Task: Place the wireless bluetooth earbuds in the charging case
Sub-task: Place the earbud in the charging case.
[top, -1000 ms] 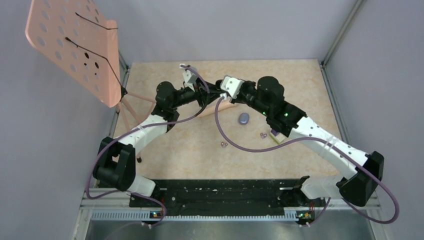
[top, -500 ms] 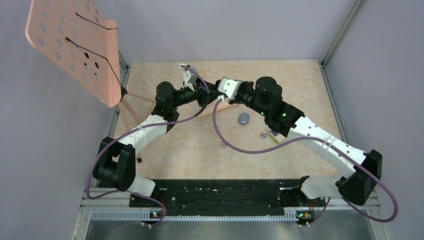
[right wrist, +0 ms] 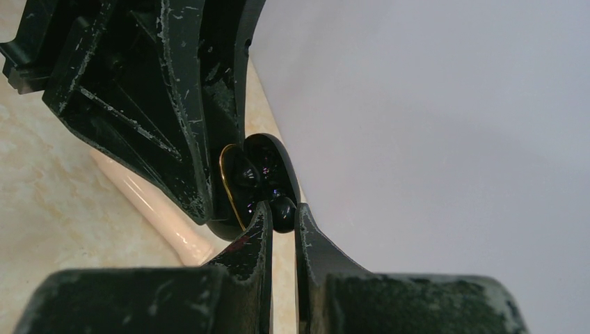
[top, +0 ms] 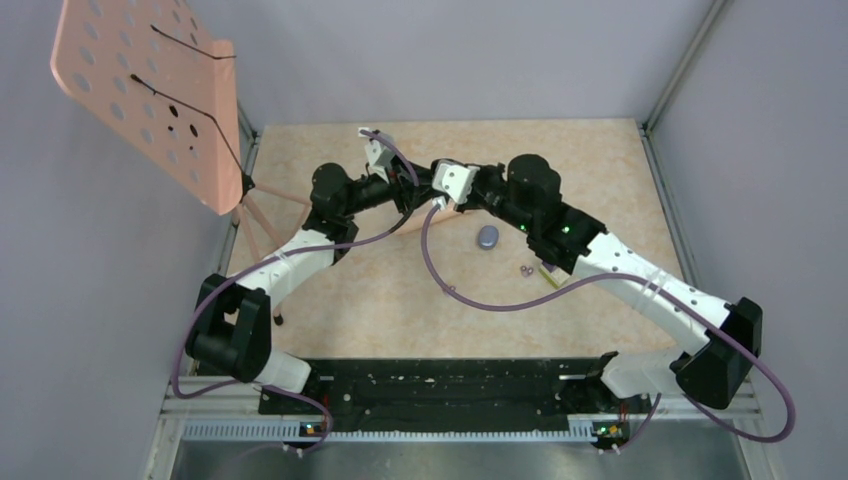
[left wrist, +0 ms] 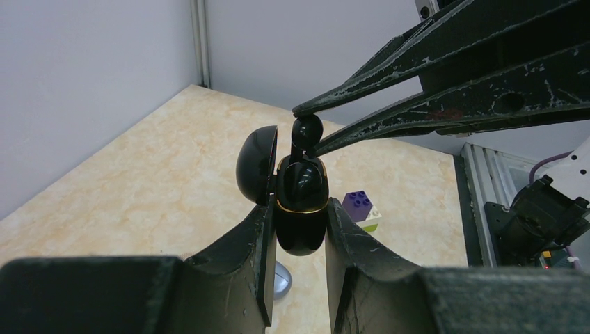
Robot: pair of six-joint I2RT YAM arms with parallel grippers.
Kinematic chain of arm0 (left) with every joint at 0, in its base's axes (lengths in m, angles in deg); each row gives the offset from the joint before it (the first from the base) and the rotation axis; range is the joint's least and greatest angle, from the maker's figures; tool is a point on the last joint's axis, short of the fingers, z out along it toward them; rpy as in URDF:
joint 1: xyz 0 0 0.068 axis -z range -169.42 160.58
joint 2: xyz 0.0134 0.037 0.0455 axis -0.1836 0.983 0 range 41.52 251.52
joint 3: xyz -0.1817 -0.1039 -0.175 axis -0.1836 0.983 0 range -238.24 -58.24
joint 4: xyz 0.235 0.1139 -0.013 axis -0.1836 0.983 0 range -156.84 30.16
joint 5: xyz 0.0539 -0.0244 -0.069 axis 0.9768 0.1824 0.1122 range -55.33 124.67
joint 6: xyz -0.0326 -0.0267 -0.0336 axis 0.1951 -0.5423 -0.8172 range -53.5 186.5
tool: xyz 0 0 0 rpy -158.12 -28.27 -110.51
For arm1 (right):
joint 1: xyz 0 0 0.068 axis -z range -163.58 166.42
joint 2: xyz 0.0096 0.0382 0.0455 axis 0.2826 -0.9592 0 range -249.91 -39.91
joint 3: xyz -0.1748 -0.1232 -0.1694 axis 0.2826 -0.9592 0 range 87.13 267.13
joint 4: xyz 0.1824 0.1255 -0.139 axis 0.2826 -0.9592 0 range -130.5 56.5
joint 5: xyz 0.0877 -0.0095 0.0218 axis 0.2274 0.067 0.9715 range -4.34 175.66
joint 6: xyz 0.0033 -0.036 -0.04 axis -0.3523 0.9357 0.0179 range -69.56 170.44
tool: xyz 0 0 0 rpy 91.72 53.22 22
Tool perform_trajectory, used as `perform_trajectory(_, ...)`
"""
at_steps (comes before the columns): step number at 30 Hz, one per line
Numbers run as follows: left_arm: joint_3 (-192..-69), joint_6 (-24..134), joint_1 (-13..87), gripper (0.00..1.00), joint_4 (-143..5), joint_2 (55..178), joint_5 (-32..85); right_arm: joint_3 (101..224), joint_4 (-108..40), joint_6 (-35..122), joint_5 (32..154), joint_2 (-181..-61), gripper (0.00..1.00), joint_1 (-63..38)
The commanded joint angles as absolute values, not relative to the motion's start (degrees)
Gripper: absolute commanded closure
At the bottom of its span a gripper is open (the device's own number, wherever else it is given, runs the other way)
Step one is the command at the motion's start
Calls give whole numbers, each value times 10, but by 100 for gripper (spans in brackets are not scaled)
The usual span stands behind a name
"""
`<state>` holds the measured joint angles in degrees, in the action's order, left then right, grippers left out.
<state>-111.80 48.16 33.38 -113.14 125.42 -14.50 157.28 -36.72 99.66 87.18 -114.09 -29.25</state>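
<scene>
The right arm has crept leftward over the last second, bringing its wrist in close against the left arm's, and its cable [top: 480,300] has swung with it across the middle of the table [top: 350,300]. The meaning is plain from the left wrist view: the black earbud [left wrist: 307,129] now sits right over the mouth of the case [left wrist: 300,226], its stem reaching down to the opening.

The left claw [left wrist: 298,212] is clamped on the case, holding it upright off the table with the lid [left wrist: 256,163] hinged open to one side. The right claw [right wrist: 282,212] is pinched shut on the earbud's round head, fingers [left wrist: 389,66] coming in from the side. Something glossy and black already fills part of the case; whether that is the second earbud, I cannot tell.

I judge this to be the seating step, nearly done: what remains is a short push down into the slot, then a release. Two pink buds [top: 525,270] lie on the table near the block [left wrist: 360,209], well apart from the action.
</scene>
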Motion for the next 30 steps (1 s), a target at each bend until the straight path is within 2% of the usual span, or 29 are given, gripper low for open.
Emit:
perform_trajectory(1,-1121,479,334,100,-1175,1231,-138,1572,-382,1018,881,-1146,100,-306)
perform_trajectory(9,-1119,477,334,100,-1176,1232,-134,1561,-367,1066,869,-1147,100,-306)
perform_trajectory(10,-1118,478,334,100,-1176,1231,-133,1566,-379,1064,876,-1148,96,-306)
perform_trajectory(12,-1117,480,334,100,-1176,1230,-132,1579,-407,1049,890,-1152,77,-306)
perform_trajectory(13,-1117,481,334,100,-1176,1230,-131,1589,-426,1040,895,-1155,71,-306)
perform_trajectory(19,-1112,487,334,100,-1173,1229,-125,1641,-500,994,908,-1159,54,-306)
perform_trajectory(24,-1110,492,334,100,-1167,1235,-127,1687,-552,957,913,-1155,30,-302)
perform_trajectory(30,-1113,508,334,100,-1169,1248,-150,1820,-711,872,987,-1176,18,-247)
